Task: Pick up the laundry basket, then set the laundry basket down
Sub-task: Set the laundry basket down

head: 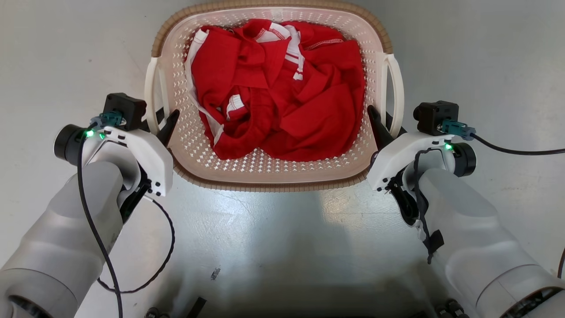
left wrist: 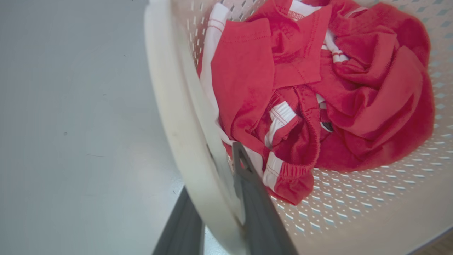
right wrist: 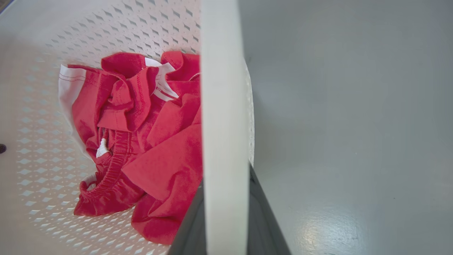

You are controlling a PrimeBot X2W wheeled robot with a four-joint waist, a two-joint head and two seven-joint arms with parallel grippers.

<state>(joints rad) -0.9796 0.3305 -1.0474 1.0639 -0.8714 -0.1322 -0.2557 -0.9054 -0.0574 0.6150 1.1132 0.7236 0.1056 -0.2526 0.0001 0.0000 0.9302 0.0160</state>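
Basket: laundry basket [head: 269, 187] sits centre-top of head view, between the two arms, on/over grey floor [head: 282, 247]; can't tell if it's touching the floor or raised.
Contents: red clothes [head: 282, 88] w/ white trim, crumpled, piled inside against the perforated bottom.
L handle: white L handle [head: 152, 95] on basket's left side, standing off the wall.
L gripper: left gripper [head: 162, 120] at the near end of that handle, one dark finger inside the basket wall, the other outside.
L jaws: narrow gap, closed onto the handle. In left wrist view the handle [left wrist: 170, 106] runs up between the fingers of the left gripper [left wrist: 212, 191]; inner finger lies against it, outer finger just beside its other edge.
R handle: white R handle [head: 395, 92] on basket's right side.
R gripper: right gripper [head: 385, 121] at its near end, same arrangement: one finger inside, one outside.
R jaws: closed on the handle. In right wrist view the handle [right wrist: 221, 88] fills the whole gap of the right gripper [right wrist: 226, 216], a finger touching each side.
Wrist detail: clothes [left wrist: 354, 106] and basket wall [left wrist: 354, 205] lie to the inner side of the L fingers; clothes [right wrist: 159, 148] likewise for R, w/ bare floor [right wrist: 354, 106] on the outer side.
Tilt: basket looks level, rim even both sides.
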